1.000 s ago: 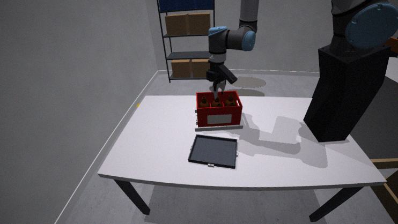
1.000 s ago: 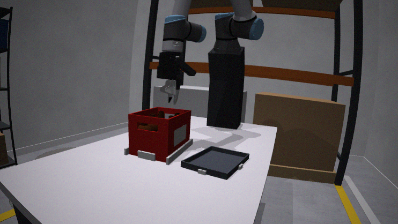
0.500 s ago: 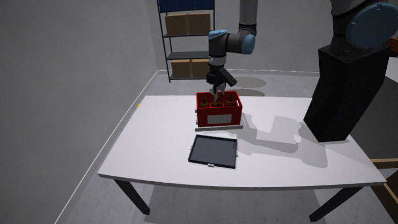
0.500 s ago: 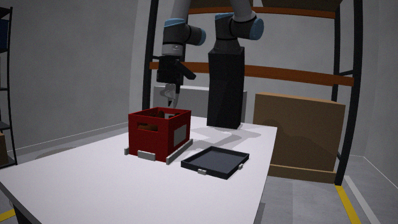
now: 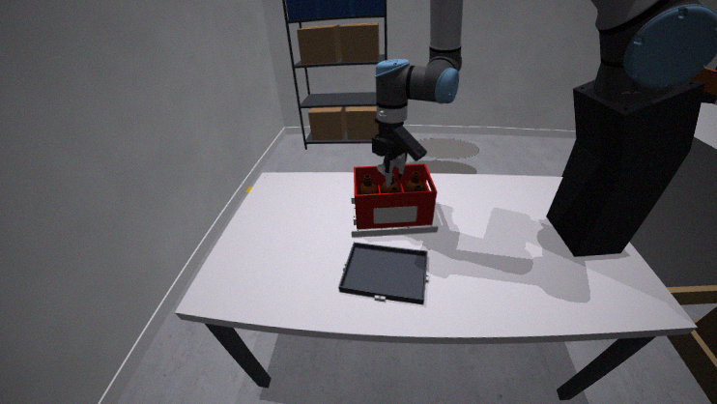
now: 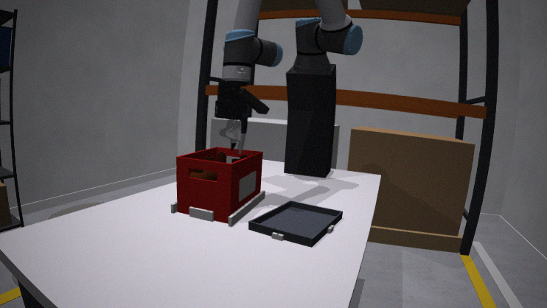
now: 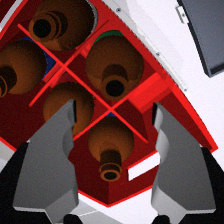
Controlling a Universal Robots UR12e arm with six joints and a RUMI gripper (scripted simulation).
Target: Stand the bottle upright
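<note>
The red crate stands at the middle back of the table and holds brown bottles in its cells. The wrist view shows several bottle mouths from above. One bottle stands in the cell lying between my fingers, another in the cell beyond it. My gripper is open, points straight down, and its fingertips are about level with the crate's top rim. It holds nothing. The dark tray lies empty on the table in front of the crate.
Grey stop bars lie against the crate's foot. The arm's black pedestal stands on the table's right rear. Shelves with cardboard boxes stand behind the table.
</note>
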